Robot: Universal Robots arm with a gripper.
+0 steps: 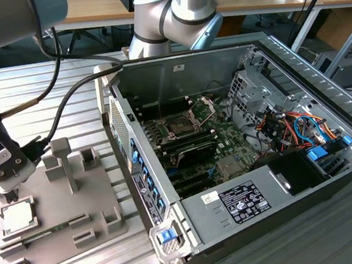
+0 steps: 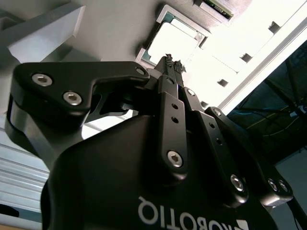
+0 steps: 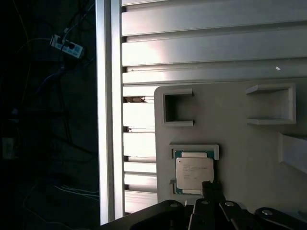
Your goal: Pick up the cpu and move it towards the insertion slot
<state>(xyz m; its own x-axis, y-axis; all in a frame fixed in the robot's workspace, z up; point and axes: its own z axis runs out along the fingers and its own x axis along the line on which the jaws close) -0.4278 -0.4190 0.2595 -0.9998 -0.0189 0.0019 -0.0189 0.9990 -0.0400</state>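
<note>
The cpu [image 1: 18,217], a thin square chip with a pale metal top, lies flat in a recess of the grey holder plate [image 1: 55,239] at the exterior view's left. My gripper [image 1: 5,188] hangs just above its far edge. In the second wrist view the fingertips [image 2: 168,61] are pressed together with nothing between them, so the gripper [image 2: 172,61] is shut, with the cpu [image 2: 175,40] beyond it. The first wrist view shows the cpu [image 3: 194,172] with the gripper [image 3: 211,189] at its corner. The insertion slot [image 1: 180,126] sits inside the computer case, its metal bracket [image 1: 202,108] swung up.
The open computer case [image 1: 235,214] fills the exterior view's right, its tall side wall [image 1: 139,173] standing between the holder plate and the motherboard. Grey posts [image 1: 62,159] rise from the holder plate. A green memory stick [image 1: 45,233] lies beside the cpu. Cables [image 1: 72,99] trail from the arm.
</note>
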